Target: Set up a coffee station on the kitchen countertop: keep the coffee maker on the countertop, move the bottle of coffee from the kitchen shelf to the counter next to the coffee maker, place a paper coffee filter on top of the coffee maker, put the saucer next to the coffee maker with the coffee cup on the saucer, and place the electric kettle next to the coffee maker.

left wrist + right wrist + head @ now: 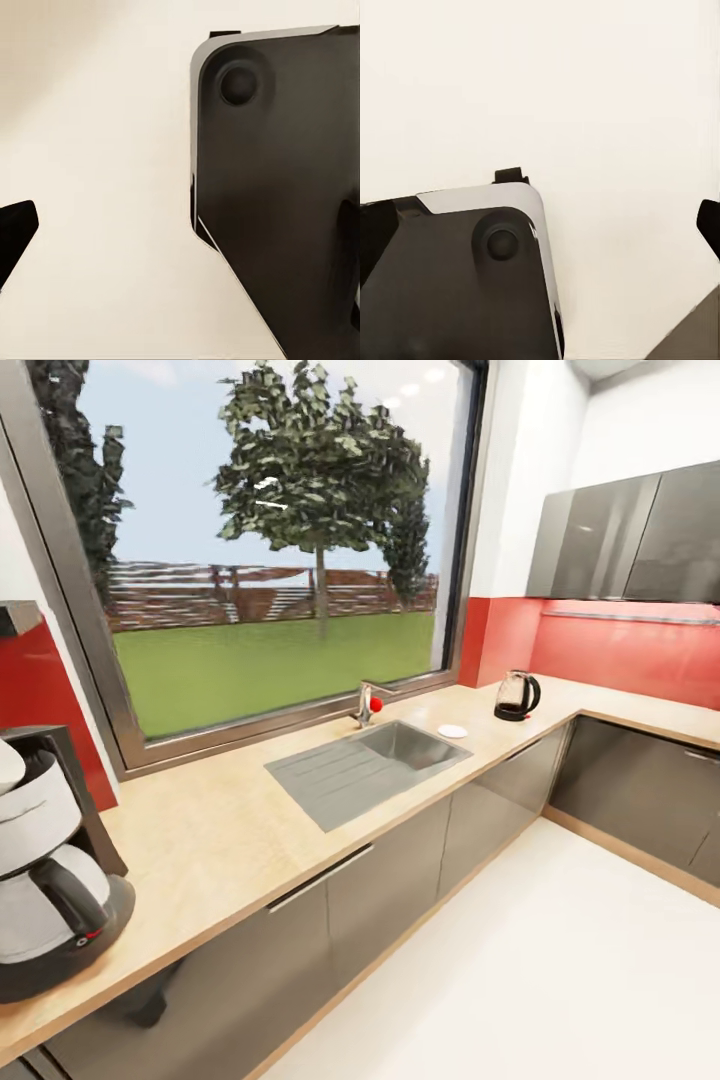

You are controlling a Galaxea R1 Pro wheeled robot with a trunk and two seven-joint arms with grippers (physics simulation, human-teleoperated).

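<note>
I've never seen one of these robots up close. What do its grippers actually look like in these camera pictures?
Little of them shows. In the left wrist view, a black left fingertip with a blunt angled end enters at the edge; another dark fingertip sits opposite. The right wrist view shows similar black right fingertips. They look plain and matte; no cables or markings visible.

Bright, even daylight enters through the window [270, 550]. Soft render throughout; wide-angle tilt bends the head view's edges. Faint sheen on the wall cabinets [625, 540]. Wrist views blurred.
</note>
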